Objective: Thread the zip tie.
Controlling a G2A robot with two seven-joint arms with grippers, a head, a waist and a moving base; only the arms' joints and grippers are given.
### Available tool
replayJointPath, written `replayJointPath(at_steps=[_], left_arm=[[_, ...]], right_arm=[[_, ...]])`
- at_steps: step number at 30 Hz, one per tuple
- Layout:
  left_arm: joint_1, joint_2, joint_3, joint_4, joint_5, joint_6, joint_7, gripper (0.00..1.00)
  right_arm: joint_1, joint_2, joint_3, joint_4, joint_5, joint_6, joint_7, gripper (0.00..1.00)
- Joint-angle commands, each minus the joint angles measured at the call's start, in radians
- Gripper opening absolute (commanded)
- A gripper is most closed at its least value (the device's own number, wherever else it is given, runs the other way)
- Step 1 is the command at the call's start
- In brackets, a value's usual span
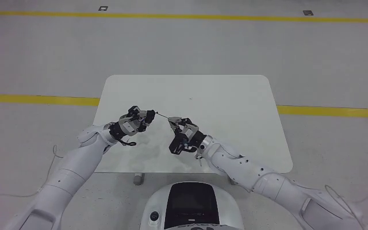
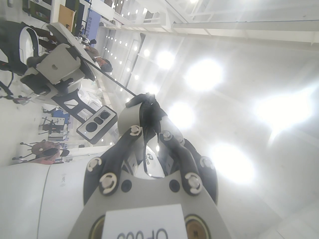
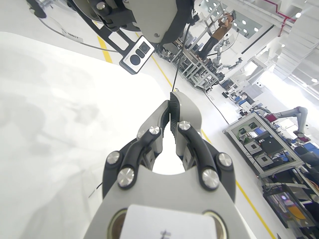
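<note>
A thin black zip tie is stretched in the air between my two grippers, above the near half of the white table. My left gripper is shut on one end; in the left wrist view its fingers close on a black bunched part, and the strap runs off to the right gripper. My right gripper is shut on the other end. In the right wrist view its pads pinch the strap's tip, which leads to the left gripper.
The tabletop under and beyond both grippers is bare white. Its front edge lies just behind the wrists, and grey floor with a yellow line surrounds it. Racks and equipment stand far off in the room.
</note>
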State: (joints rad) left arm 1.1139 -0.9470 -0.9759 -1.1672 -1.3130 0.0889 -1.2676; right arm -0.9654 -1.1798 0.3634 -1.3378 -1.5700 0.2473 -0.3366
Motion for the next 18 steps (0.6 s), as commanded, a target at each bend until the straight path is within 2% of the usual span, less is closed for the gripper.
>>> replayJointPath(at_steps=[1, 18], left_arm=[[0.0, 0.0, 0.0, 0.0, 0.0, 0.0, 0.0, 0.0], [0.0, 0.0, 0.0, 0.0, 0.0, 0.0, 0.0, 0.0]], right_arm=[[0.001, -0.001, -0.001, 0.003, 0.0, -0.001, 0.002, 0.0], [0.003, -0.016, 0.004, 0.03, 0.0, -0.024, 0.023, 0.0]])
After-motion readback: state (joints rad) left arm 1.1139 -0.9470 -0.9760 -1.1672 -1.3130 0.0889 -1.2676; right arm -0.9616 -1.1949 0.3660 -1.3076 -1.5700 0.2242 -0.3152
